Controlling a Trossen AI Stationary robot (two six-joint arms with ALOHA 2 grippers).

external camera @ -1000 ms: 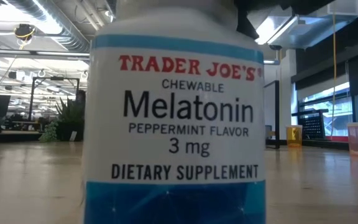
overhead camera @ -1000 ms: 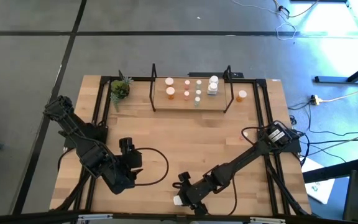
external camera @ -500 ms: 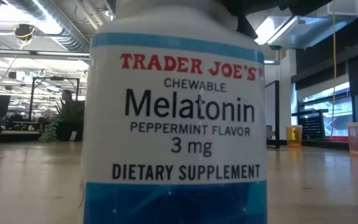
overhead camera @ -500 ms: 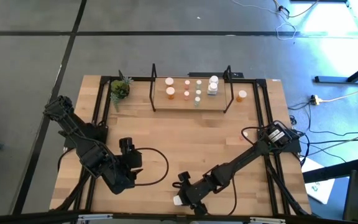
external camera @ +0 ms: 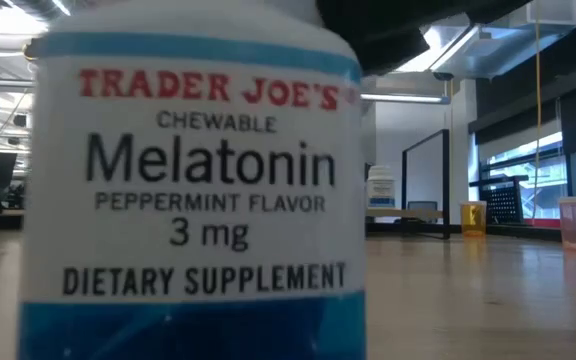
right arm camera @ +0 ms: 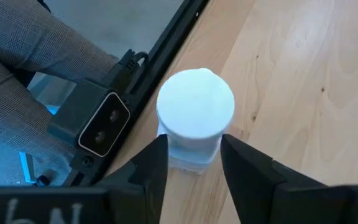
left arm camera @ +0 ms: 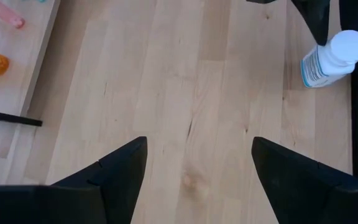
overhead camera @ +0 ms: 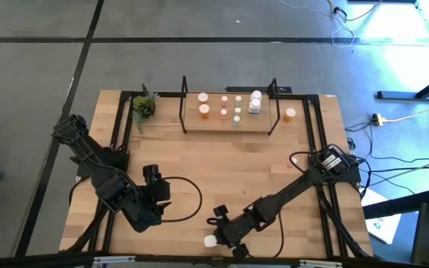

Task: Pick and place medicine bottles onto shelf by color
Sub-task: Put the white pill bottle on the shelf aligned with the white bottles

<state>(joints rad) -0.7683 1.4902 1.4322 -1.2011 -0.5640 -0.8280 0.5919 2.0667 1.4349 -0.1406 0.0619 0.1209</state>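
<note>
The right pincer (right arm camera: 191, 163) grips the white bottle (right arm camera: 195, 118) at the table's (overhead camera: 229, 171) near edge. The left pincer (left arm camera: 194, 171) hovers wide open over bare wood

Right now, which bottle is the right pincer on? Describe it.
Start at the table's near edge, far from the shelf. There the right pincer straddles the white melatonin bottle: white cap, blue-banded label, standing alone, apart from the small bottles on the shelf.

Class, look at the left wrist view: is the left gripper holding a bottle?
No: the left gripper stands open over bare table, with nothing between its fingers.
</note>
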